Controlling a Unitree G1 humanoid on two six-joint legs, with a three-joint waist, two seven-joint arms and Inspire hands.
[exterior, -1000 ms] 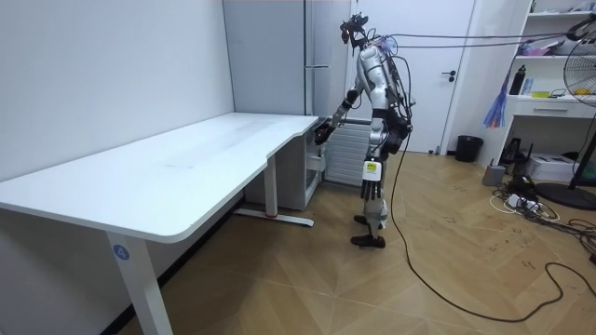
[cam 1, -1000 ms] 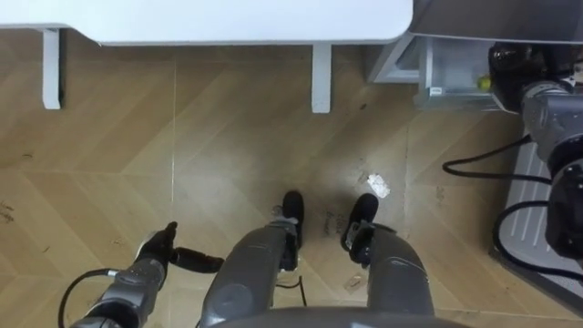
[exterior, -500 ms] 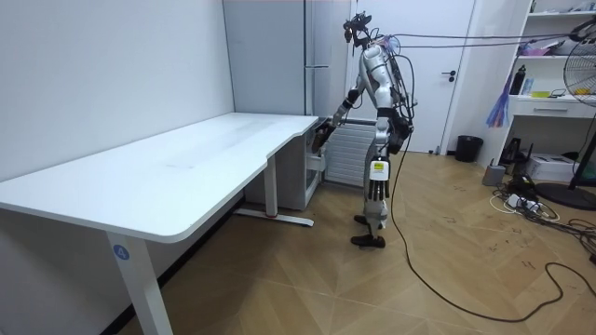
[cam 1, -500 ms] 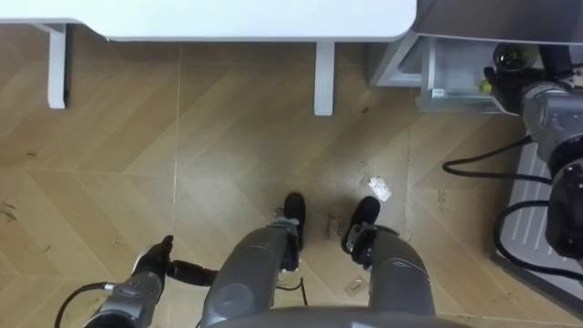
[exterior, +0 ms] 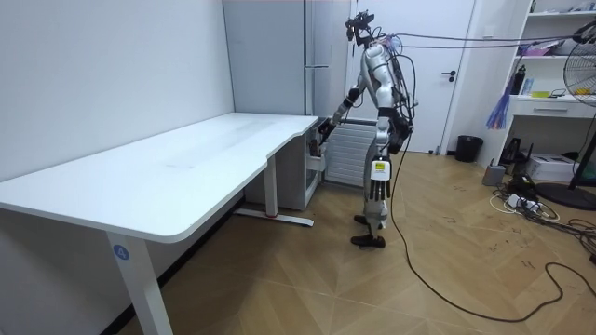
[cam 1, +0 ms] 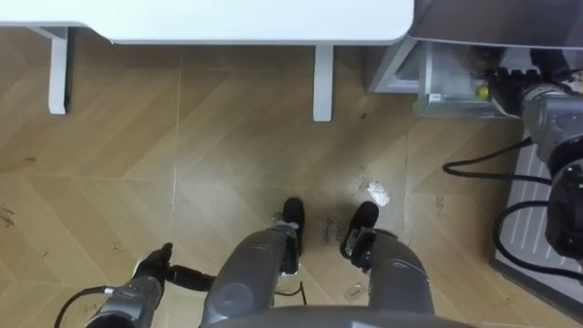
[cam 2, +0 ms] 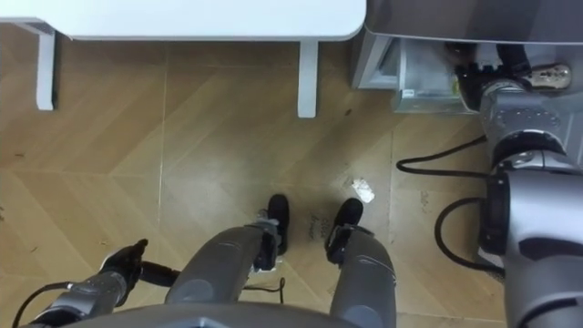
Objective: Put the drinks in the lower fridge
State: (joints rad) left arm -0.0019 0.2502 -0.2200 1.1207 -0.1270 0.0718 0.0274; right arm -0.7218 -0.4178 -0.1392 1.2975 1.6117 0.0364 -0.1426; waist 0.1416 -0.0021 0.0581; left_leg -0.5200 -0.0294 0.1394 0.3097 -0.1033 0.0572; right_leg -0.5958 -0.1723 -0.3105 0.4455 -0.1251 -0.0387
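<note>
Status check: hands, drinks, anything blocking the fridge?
Left robot hand low at the side, open, empty. Right robot hand at the grey metal fridge's open lower compartment. Drink not made out. White table leg left of it, apart.

The left hand [cam 1: 157,266] hangs low beside the leg, fingers relaxed, while the right hand [cam 2: 483,66] is stretched forward on an extended arm.

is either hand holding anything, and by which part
Left hand hangs open and empty. Right hand reaches into the open lower fridge; it holds nothing.
</note>
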